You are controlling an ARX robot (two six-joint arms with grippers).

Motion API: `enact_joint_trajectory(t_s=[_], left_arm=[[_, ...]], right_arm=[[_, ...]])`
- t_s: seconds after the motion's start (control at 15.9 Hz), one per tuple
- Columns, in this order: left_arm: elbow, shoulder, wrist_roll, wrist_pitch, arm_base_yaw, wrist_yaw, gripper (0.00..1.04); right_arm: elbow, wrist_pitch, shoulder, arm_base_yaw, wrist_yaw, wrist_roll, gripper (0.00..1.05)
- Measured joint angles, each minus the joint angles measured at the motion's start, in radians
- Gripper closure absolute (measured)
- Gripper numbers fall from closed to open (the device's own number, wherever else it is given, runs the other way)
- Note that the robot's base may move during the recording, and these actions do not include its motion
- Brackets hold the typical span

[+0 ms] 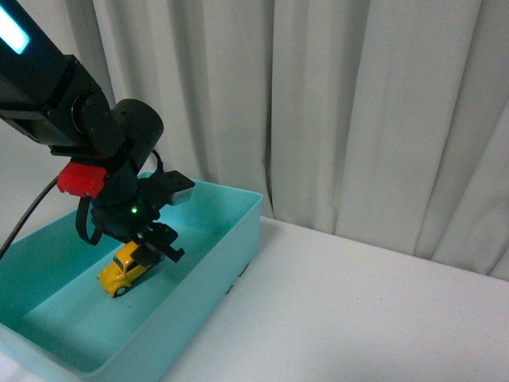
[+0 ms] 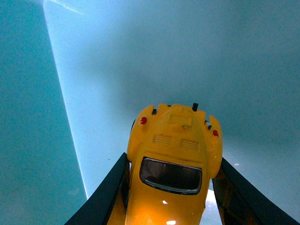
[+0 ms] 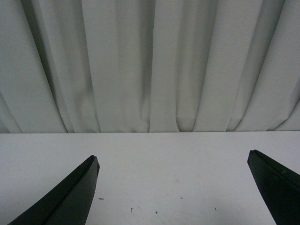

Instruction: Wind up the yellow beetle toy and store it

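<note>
The yellow beetle toy (image 1: 123, 269) hangs tail-down inside the teal bin (image 1: 231, 247), its low end close to the bin floor. My left gripper (image 1: 151, 253) is shut on it. In the left wrist view the toy (image 2: 174, 154) fills the space between the two black fingers (image 2: 105, 197), with its dark window and red lights showing over the bin's floor. My right gripper (image 3: 173, 173) is open and empty above the white table (image 3: 154, 159); it does not show in the front view.
The teal bin stands at the front left of the white table (image 1: 358, 310). A white pleated curtain (image 1: 358, 103) hangs behind the table. A black cable (image 1: 24, 219) runs down from my left arm beside the bin.
</note>
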Motion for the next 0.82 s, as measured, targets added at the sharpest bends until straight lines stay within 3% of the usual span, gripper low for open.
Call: enact_joint_trajectory(t_s=[0.5,0.82], left_arm=[[-0.021,0.000,0.016,0.043,0.000,-0.005,0.61],[-0.023,0.000,0.028,0.040,0.000,0.010,0.08]], right_arm=[[0.000,0.000,0.000,0.000,0.000,0.000,0.07],[0.000,0.000,0.000,0.000,0.000,0.000,0.07]])
